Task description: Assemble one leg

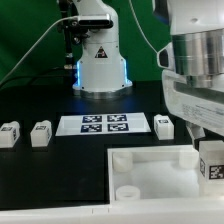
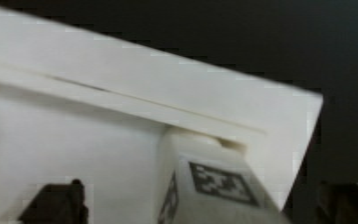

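Note:
One leg [image 1: 212,165], a small white block with a black-and-white tag, stands upright at the near corner of the large white square piece [image 1: 150,170], on the exterior view's right. My gripper [image 1: 208,148] hangs right over it. In the wrist view the leg [image 2: 220,182] rises between my two dark fingertips [image 2: 51,200], with white board showing between it and one fingertip. The jaws stand apart and do not clamp the leg. My gripper [image 2: 202,205] is open around it. The leg's foot and the socket under it are hidden.
Two more legs [image 1: 10,134] [image 1: 41,133] stand at the exterior view's left, a third [image 1: 164,126] right of the marker board [image 1: 105,125]. The robot base [image 1: 100,60] stands behind. A round socket [image 1: 128,190] shows on the square piece.

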You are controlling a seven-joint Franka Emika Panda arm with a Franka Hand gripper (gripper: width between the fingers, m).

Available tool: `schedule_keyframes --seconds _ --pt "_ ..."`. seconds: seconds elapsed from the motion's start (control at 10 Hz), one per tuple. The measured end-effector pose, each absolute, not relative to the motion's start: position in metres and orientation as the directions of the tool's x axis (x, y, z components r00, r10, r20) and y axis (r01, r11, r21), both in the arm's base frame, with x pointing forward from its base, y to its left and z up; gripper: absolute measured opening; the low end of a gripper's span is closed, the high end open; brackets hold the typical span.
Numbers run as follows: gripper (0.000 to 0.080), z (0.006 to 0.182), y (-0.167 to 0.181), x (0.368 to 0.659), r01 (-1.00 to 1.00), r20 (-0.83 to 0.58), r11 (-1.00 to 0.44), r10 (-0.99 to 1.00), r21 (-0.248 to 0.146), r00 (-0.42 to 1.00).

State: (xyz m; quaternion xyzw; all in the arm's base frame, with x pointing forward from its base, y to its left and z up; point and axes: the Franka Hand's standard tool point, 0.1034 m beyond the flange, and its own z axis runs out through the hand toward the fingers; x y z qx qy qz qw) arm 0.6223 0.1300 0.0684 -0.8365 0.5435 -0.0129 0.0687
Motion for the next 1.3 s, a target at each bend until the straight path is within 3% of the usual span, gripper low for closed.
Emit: schedule_keyframes --seconds 0.4,0.6,0.8,0.9,1.1,1.2,1.3 --pt "0.0649 0.068 0.124 0.623 -0.651 0.009 -0.748 -0.657 -0.132 0.754" --pt "0.0649 0.073 0.115 0.629 -0.382 0.058 -0.921 -0.387 -0.081 0.92" --pt "0.0649 0.075 0.117 0.633 -0.104 0.103 -0.994 -0.107 -0.033 0.989" --pt "0.0649 0.075 0.117 0.633 -0.16 0.099 -0.986 -0.163 -0.043 0.982" --pt "0.0388 0.075 0.117 0.633 -0.161 0.099 -0.986 -0.165 -0.043 0.981" --pt "0.0291 0.075 0.118 0.632 -0.262 0.093 -0.963 -0.266 -0.057 0.959" --pt "0.0291 0.075 0.116 0.632 -0.332 0.087 -0.941 -0.337 -0.061 0.938"
